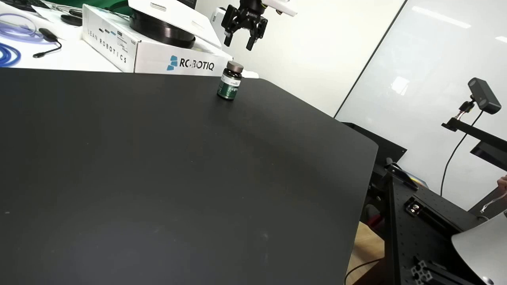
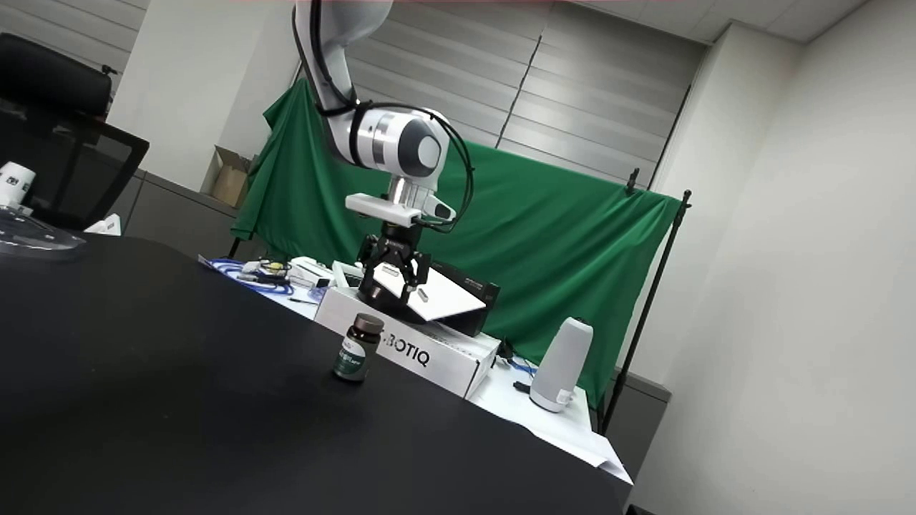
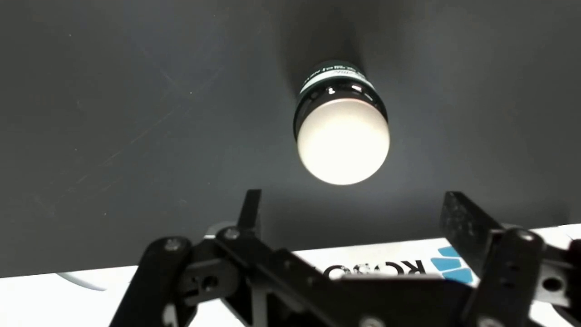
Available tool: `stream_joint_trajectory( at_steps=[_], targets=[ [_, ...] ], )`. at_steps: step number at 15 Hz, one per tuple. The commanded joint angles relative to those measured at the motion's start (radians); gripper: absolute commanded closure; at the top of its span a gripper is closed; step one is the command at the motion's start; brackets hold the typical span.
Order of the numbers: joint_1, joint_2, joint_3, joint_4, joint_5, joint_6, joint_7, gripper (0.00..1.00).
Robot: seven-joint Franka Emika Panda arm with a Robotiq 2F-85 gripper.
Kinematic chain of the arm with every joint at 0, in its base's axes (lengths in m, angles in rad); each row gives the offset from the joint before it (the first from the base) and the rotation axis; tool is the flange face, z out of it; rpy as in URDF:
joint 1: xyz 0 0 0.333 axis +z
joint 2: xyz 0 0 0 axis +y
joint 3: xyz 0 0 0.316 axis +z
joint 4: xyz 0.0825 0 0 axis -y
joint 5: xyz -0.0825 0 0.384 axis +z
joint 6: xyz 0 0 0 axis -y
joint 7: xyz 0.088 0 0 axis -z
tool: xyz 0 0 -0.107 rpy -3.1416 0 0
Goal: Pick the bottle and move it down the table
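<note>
Evidently ungrasped, the bottle (image 1: 229, 80) stands upright on the table (image 1: 178, 158), while the gripper (image 1: 239, 44) hangs higher, jaws spread wide and empty, presumably to straddle the bottle once lowered.

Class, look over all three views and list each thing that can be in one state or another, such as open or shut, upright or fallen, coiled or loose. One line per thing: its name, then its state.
Gripper: open, holding nothing
Bottle: upright on the table
Cap: on the bottle
White Robotiq box: open or closed, cannot tell
Blue cable: coiled
Green cloth: hanging
</note>
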State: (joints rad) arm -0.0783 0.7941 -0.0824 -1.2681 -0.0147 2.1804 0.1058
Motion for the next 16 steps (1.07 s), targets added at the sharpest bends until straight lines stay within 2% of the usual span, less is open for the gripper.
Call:
stream_joint_trajectory(
  at_steps=[1, 10, 11, 12, 13, 16],
  targets=[
    [-0.008, 0.039, 0.0, 0.048, 0.012, -0.041, 0.012, 0.0],
    [-0.007, 0.081, -0.002, 0.036, 0.011, -0.031, 0.018, 0.0],
    [-0.007, 0.084, -0.001, 0.034, 0.012, -0.025, 0.016, 0.25],
    [-0.008, 0.084, 0.0, 0.03, 0.014, -0.02, 0.016, 0.26],
    [-0.008, 0.082, 0.001, 0.025, 0.016, -0.011, 0.016, 0.32],
    [-0.01, 0.067, 0.005, 0.014, 0.03, -0.006, 0.009, 0.55]
  ],
)
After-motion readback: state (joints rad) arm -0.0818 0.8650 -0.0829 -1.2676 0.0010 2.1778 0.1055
